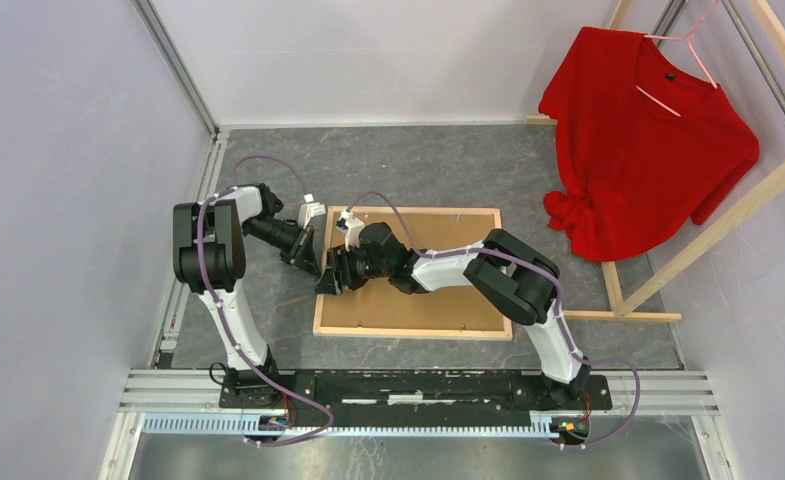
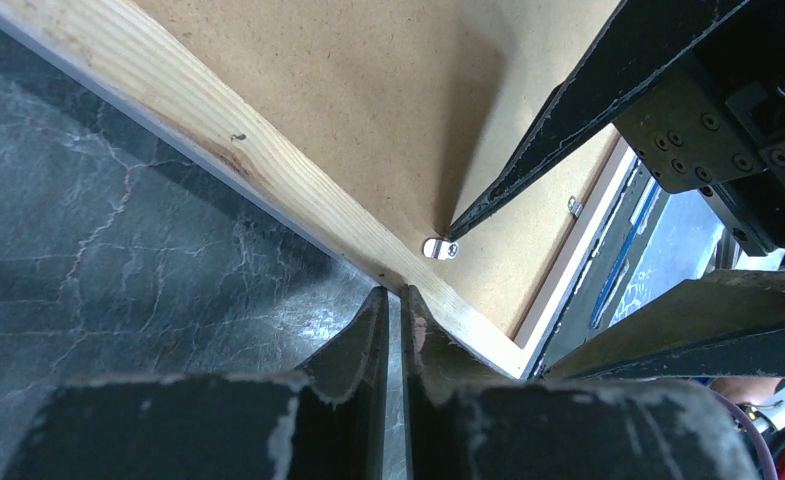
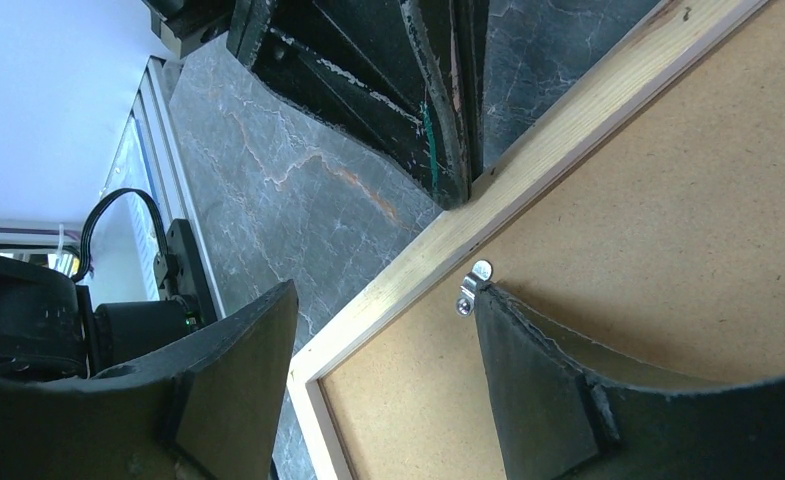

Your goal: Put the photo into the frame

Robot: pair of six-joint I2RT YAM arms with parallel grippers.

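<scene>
The left gripper (image 2: 396, 300), closed tight, sits at the thin light-wood frame (image 2: 218, 140) holding a brown hardboard sheet (image 2: 368, 100); the right gripper (image 3: 386, 300) gapes wide.

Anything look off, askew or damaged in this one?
Nothing spilled or broken. Oddly, the frame lies face down with its hardboard backing in, yet the photo is nowhere in view.

Frame (image 1: 408, 331): laid flat at the centre of the table (image 1: 268, 320), reverse up.
Backing board (image 1: 438, 300): seated inside the frame.
Left gripper (image 2: 393, 300): placed at the outer edge of the frame's 9 o'clock rail.
Right gripper (image 3: 378, 300): set astride that rail, one finger by a clip (image 3: 471, 285).
Clothes rack (image 1: 728, 210): stood at 2 o'clock, garment (image 1: 648, 140) hung on it.
</scene>
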